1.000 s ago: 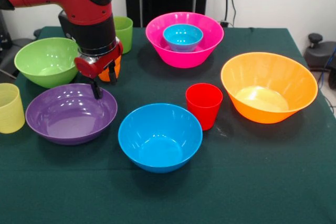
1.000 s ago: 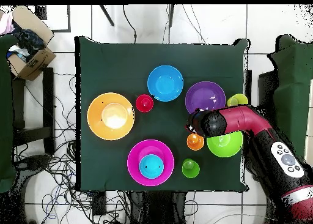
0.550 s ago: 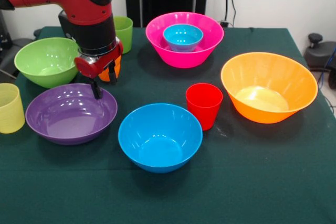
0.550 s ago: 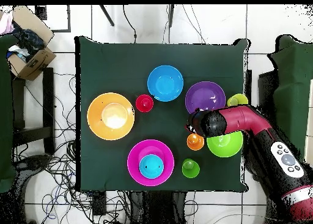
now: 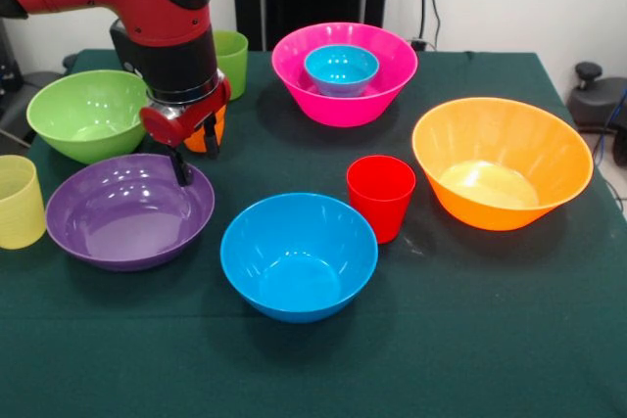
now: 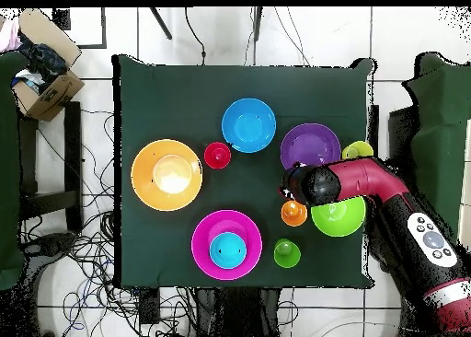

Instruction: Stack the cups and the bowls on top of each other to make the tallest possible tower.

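Here's the gripper (image 5: 194, 151) low at the far rim of the purple bowl (image 5: 127, 209), one finger (image 5: 180, 165) reaching down over that rim and the other hanging in front of the orange cup (image 5: 204, 132). The jaws stand apart with the rim between them, but I can't tell whether they actually pinch it, so I call this a grasp being lined up, not made.

And the tower? Hardly begun. The one bit of stacking on show is the small blue bowl (image 5: 341, 69) sitting inside the pink bowl (image 5: 343, 73) at the back of the table (image 5: 470, 359). Everything else stands alone on the cloth: the big blue bowl (image 5: 298, 255) at the front, the red cup (image 5: 380, 196) just beside it, the orange bowl (image 5: 502, 162) off on its own, the lime green bowl (image 5: 86, 115) behind the purple one, the green cup (image 5: 230, 63) in the back corner, and the pale yellow cup (image 5: 20, 201) at the table's edge.

From overhead, the arm (image 6: 368, 181) crosses the lime green bowl to reach the purple one, with the orange cup just beside it.

So one nesting is done, and eight pieces are left to go. My read: the wide bowls want to form the base, the cups the top.
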You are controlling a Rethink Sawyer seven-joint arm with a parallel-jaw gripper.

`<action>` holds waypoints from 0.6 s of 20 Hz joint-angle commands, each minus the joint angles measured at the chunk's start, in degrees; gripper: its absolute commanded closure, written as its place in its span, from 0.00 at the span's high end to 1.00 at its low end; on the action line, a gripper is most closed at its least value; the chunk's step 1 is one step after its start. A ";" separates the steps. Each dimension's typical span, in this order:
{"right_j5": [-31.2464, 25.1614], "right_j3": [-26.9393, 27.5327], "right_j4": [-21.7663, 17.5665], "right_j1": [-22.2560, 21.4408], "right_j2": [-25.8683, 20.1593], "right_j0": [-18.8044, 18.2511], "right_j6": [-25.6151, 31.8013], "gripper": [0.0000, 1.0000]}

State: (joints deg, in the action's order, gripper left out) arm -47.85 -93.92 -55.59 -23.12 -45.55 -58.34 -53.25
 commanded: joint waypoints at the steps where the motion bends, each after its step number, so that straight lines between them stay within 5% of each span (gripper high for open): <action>1: 0.58 2.47 -4.42 3.51 0.66 1.64 18.93 1.00; 12: 3.08 4.81 -6.23 5.39 1.09 2.15 17.47 1.00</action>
State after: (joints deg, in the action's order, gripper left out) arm -47.81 -93.20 -55.60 -20.82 -45.54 -58.34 -53.25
